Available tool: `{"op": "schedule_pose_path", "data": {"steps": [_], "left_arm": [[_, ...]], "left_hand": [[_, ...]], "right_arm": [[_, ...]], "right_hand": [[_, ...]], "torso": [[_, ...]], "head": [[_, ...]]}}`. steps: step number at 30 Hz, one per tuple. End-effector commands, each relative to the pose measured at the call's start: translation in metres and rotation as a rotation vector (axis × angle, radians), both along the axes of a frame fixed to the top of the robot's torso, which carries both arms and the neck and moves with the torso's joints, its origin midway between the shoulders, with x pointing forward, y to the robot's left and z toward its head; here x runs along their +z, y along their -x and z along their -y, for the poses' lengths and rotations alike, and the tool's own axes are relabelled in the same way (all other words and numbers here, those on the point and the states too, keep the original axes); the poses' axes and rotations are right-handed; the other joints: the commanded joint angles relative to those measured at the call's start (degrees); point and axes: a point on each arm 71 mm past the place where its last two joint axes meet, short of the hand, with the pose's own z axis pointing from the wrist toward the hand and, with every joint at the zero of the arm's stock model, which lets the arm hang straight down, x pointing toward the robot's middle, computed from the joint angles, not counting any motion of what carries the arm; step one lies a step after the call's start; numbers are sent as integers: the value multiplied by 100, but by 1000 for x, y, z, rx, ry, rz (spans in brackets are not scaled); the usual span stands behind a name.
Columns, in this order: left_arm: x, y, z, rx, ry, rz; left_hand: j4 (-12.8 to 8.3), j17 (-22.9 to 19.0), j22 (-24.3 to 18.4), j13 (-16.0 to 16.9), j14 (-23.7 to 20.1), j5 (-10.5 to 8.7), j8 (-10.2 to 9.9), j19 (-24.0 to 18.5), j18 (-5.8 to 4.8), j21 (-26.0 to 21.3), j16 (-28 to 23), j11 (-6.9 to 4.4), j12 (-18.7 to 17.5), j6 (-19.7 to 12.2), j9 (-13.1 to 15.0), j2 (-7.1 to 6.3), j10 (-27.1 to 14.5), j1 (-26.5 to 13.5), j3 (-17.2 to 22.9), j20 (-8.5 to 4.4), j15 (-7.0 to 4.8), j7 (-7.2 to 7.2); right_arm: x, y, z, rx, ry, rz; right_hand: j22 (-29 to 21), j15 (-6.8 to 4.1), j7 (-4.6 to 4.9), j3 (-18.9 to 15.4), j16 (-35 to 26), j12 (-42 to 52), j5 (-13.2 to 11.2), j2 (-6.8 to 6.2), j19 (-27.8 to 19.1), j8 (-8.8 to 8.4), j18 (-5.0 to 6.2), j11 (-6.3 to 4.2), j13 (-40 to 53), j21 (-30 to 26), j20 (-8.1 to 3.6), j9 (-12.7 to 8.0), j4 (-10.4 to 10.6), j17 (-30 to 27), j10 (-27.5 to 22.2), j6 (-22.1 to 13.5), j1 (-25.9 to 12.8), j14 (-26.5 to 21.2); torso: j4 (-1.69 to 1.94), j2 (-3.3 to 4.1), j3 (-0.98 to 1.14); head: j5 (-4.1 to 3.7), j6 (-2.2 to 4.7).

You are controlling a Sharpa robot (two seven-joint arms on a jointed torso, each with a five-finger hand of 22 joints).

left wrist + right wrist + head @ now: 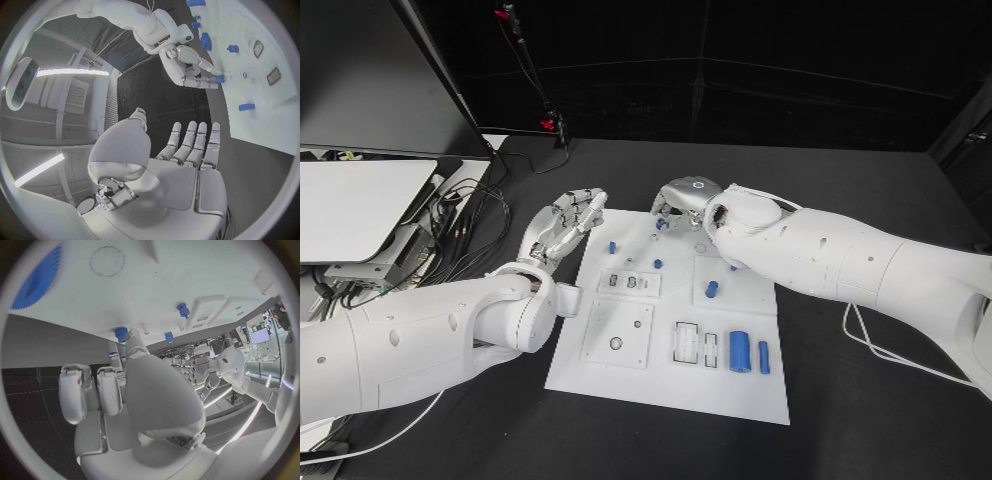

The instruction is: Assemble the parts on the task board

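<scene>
White task board (733,385), blue parts (738,350), black table (877,180), silver robot hands.

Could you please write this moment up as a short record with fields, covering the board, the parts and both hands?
Surface: black table
Task board: white plate in the middle of the table
Parts: blue pieces on the board, including a large cylinder and a thinner one beside it near the robot
Left hand: over the board's left far edge, fingers straight and apart, holding nothing
Right hand: at the board's far edge, fingertips touching a small blue part; whether it holds it is unclear
</scene>
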Motion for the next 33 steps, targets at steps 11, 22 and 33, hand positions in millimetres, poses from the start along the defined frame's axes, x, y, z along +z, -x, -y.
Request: {"op": "schedule_pose_path", "data": {"steps": [11, 22, 33], "left_arm": [[19, 5, 1, -39, 54, 276], [19, 5, -4, -29, 48, 278], [18, 4, -4, -28, 46, 275]], "left_hand": [[6, -9, 6, -10, -21, 23, 23, -45, 71, 22, 27, 5, 25, 17, -12, 41, 18, 15, -36, -1, 39, 922], [5, -14, 7, -13, -22, 28, 25, -46, 70, 24, 31, 5, 28, 16, -16, 45, 16, 25, -41, 0, 39, 922], [4, -19, 8, -16, -23, 31, 27, -47, 69, 26, 34, 5, 32, 17, -20, 46, 17, 35, -45, 0, 40, 921]], "right_arm": [[18, 6, 16, -6, -265, 95], [44, 36, 96, -87, -578, -37], [45, 47, 148, -145, -524, -103]], "right_hand": [[254, 46, -194, 576, -191, 43, 18, -712, -93, -73, 140, 75, 37, -403, 115, -23, -9, -806, -630, -1944, -1165, 159], [-511, -218, 265, 537, -536, 797, 29, -471, -609, 92, 321, -262, 329, -913, -113, 71, -39, -1877, 616, -858, -1299, -135], [-1165, -423, -238, -197, -85, 7149, 418, -196, -1762, 195, 501, -590, 6120, -1645, -319, 89, -55, -220, -156, -1033, -2137, -150]], "torso": [[-6, 1, 2], [-41, -37, -18], [-54, -42, -19]], "head": [[-43, 46], [-239, 114], [-528, 192]]}}
